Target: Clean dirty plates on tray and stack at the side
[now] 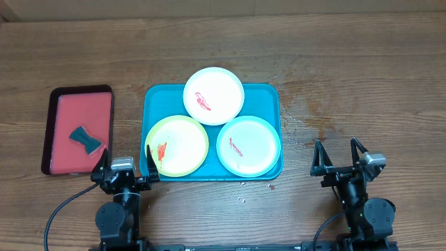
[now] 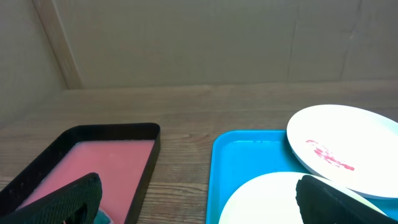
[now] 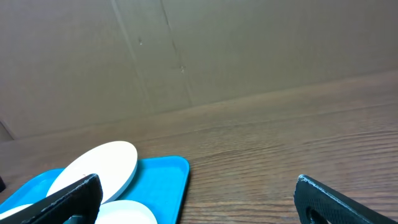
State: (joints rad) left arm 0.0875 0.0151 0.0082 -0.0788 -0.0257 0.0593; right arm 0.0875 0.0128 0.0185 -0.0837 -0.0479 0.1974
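A smeared white plate (image 2: 346,144) is seen across the far rim of the teal tray (image 2: 249,163); a black tray (image 2: 150,163) is set alongside.

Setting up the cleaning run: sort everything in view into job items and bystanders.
Job: white plate, yellow-green plate, mint plate, all red-smeared; teal tray under them; probably the dark sponge, as wiper.
Bystanders: small dark-rimmed tray, merely holding the sponge.

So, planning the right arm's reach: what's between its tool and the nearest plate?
Overhead, only bare table and the tray rim separate the right tool from the mint plate.
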